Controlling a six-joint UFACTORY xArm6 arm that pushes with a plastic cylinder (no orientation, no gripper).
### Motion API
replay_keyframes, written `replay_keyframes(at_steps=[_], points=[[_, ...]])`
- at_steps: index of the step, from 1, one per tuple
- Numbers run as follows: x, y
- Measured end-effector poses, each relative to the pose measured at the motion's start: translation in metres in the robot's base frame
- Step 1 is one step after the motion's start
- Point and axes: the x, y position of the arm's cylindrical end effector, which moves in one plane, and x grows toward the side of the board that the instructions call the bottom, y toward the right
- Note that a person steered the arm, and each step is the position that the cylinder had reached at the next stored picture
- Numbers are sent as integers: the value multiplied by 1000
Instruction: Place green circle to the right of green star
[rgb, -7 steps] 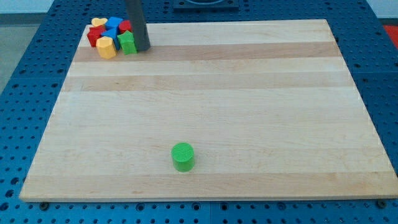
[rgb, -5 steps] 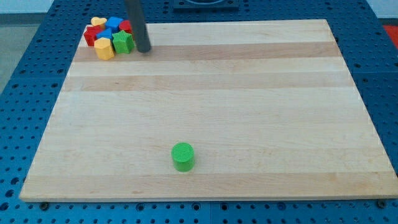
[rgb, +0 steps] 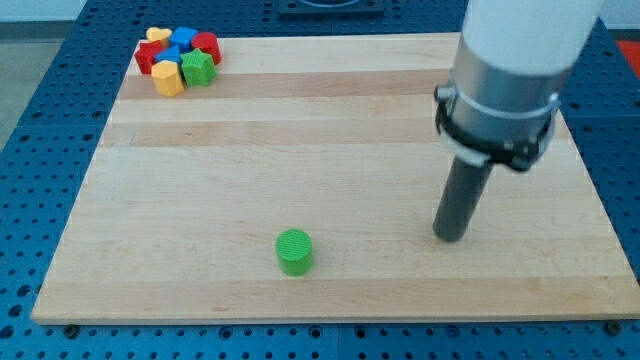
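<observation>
The green circle is a short green cylinder standing alone near the view's bottom, a little left of centre. The green star sits at the right end of a tight cluster of blocks in the board's top left corner. My tip rests on the board at the lower right, well to the right of the green circle and far from the green star. It touches no block.
The cluster at the top left also holds a red block, a blue block, a yellow heart and a yellow block. The wooden board lies on a blue perforated table.
My tip has left the cluster at the top left and now stands at the lower right of the board. Part of the cluster had shifted slightly left. The green circle has not moved.
</observation>
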Motion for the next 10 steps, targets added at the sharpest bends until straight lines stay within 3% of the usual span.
replay_keyframes(at_steps=[1,3,5,6,8,10], points=[[36,-27],[40,-83],[8,-200],[-10,-227],[-48,-261],[-13,-245]])
